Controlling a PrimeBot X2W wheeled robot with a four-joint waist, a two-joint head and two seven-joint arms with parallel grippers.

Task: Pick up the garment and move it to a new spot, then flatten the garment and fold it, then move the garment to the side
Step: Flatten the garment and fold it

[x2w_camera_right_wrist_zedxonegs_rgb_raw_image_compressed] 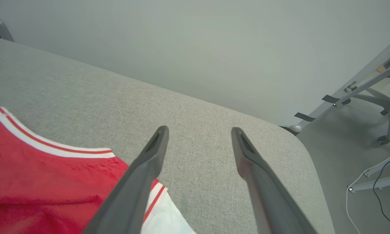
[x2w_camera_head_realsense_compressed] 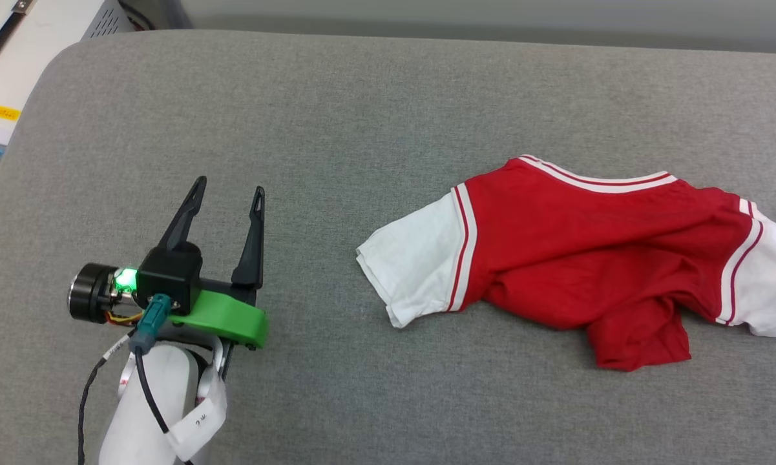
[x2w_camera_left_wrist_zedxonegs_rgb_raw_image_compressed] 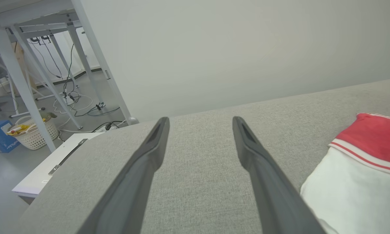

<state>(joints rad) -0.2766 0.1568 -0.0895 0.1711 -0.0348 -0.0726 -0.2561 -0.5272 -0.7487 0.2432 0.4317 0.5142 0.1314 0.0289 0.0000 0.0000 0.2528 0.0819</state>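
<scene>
The garment (x2w_camera_head_realsense_compressed: 594, 258), a red T-shirt with white sleeves and striped seams, lies crumpled on the right half of the grey cushion (x2w_camera_head_realsense_compressed: 362, 116). My left gripper (x2w_camera_head_realsense_compressed: 227, 188) hovers open over bare cushion well left of it, nothing between its fingers. In the left wrist view those fingers spread around bare cushion, with a white sleeve of the garment (x2w_camera_left_wrist_zedxonegs_rgb_raw_image_compressed: 350, 191) at the right. My right gripper (x2w_camera_right_wrist_zedxonegs_rgb_raw_image_compressed: 198, 130) stands open above the cushion's right end, its left finger over the garment (x2w_camera_right_wrist_zedxonegs_rgb_raw_image_compressed: 45, 182), holding nothing.
The cushion's rounded edge (x2w_camera_right_wrist_zedxonegs_rgb_raw_image_compressed: 308, 156) drops to the floor on the right. A white cabinet (x2w_camera_head_realsense_compressed: 32, 58) sits beyond the far left corner. Table legs (x2w_camera_left_wrist_zedxonegs_rgb_raw_image_compressed: 35, 81), cables and a basket (x2w_camera_left_wrist_zedxonegs_rgb_raw_image_compressed: 34, 131) stand on the floor to the left.
</scene>
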